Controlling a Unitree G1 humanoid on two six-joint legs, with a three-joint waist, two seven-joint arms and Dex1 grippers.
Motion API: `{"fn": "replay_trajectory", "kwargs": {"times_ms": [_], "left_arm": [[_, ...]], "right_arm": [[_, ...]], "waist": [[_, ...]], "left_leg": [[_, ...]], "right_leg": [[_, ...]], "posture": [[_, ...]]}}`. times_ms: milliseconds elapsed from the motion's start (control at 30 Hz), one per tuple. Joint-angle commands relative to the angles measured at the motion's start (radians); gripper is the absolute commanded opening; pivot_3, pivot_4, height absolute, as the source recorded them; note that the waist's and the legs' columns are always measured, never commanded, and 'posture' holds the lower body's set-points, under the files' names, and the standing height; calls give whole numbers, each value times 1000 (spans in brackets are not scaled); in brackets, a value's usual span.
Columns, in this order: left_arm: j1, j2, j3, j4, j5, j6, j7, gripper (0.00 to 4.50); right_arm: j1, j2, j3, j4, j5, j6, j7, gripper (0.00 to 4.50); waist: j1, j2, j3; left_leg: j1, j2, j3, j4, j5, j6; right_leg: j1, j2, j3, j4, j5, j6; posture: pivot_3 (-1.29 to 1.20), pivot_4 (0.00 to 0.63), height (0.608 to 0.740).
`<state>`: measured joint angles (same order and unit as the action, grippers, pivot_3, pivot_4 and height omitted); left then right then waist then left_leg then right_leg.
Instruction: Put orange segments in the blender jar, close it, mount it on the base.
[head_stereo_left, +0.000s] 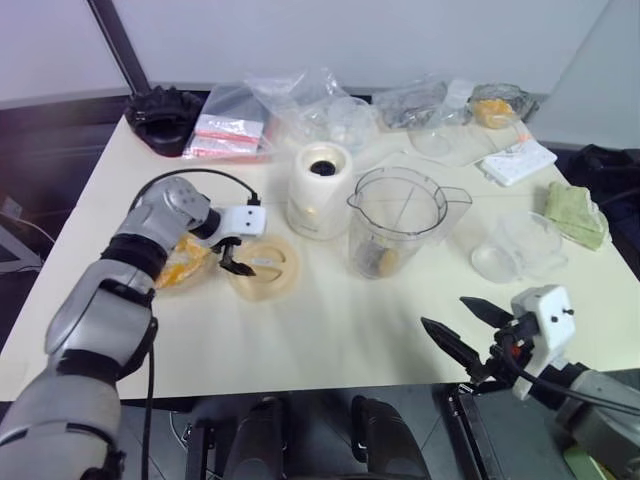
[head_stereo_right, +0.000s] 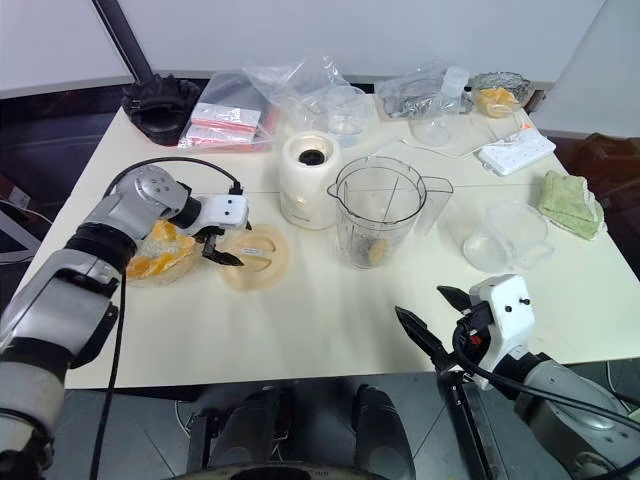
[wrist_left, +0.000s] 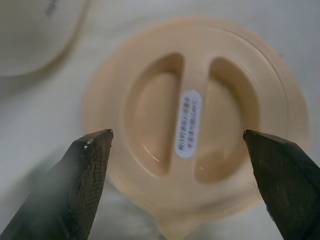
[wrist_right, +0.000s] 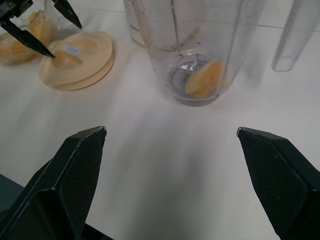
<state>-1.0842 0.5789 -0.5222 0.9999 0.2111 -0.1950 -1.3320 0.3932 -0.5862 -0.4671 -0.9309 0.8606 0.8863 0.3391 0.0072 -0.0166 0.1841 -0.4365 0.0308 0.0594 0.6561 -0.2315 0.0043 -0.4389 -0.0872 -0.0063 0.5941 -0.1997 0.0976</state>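
The clear blender jar (head_stereo_left: 400, 218) stands uncovered at mid-table, and one orange segment (wrist_right: 204, 79) lies on the blades at its bottom. More orange segments (head_stereo_right: 155, 252) sit in a crinkled clear bowl at the left. The cream-white base (head_stereo_left: 320, 188) stands just left of the jar. A flat peach-cream lid (wrist_left: 200, 115) lies between bowl and jar. My left gripper (head_stereo_left: 235, 258) hovers open right over this lid, fingers astride it, holding nothing. My right gripper (head_stereo_left: 465, 325) is open and empty near the table's front edge, pointing toward the jar.
Along the back edge are a black object (head_stereo_left: 165, 118), plastic bags (head_stereo_left: 235, 130) and a small dish of yellow-orange lumps (head_stereo_left: 495, 108). On the right lie a white power strip (head_stereo_left: 518, 160), a green cloth (head_stereo_left: 575, 212) and a clear cup (head_stereo_left: 520, 245).
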Motion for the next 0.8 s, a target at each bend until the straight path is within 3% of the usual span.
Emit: {"fn": "replay_trajectory", "kwargs": {"times_ms": [33, 233, 267, 333, 533, 800], "left_arm": [[-31, -41, 9, 86, 38, -42, 12, 4365], [-40, -123, 5, 215, 93, -33, 64, 4365], [-40, -135, 7, 231, 100, -21, 63, 4109], [-39, -149, 10, 255, 112, -5, 38, 3461], [-40, -160, 23, 281, 136, 11, 22, 349], [-68, -158, 92, 261, 102, -16, 34, 226]], "right_arm": [[-4, 1, 9, -32, 20, -18, -25, 4398], [-1, -12, 16, -27, 25, -24, -40, 4398], [-2, -15, 16, -24, 24, -24, -41, 4420], [-6, -20, 16, -18, 24, -24, -43, 4428], [-15, -38, 21, 6, 6, -32, -41, 4428], [-44, -47, 50, 49, -31, -48, -26, 4428]], "waist": [[6, 0, 0], [8, -2, -3], [7, -2, -3], [6, -2, -3], [6, -2, -9], [6, -2, -10]], "left_leg": [[-3, 0, 0, 3, 0, 1], [-6, 1, -2, 10, -1, 2], [-5, 1, -2, 11, -1, 2], [-3, 1, -2, 11, -1, 2], [0, 1, -3, 10, -1, 2], [0, 1, -3, 10, -1, 3]], "right_leg": [[-2, 1, -1, 1, 0, 0], [0, 1, -2, 2, 1, 0], [1, 1, -2, 2, 1, -1], [3, 1, -2, 2, 1, -1], [5, 1, -2, 2, 1, -1], [5, 1, -3, 2, 1, -1]], "posture": [[0, 150, 740], [0, 150, 740], [0, 150, 740], [0, 150, 740], [0, 150, 740], [0, 150, 740]]}}
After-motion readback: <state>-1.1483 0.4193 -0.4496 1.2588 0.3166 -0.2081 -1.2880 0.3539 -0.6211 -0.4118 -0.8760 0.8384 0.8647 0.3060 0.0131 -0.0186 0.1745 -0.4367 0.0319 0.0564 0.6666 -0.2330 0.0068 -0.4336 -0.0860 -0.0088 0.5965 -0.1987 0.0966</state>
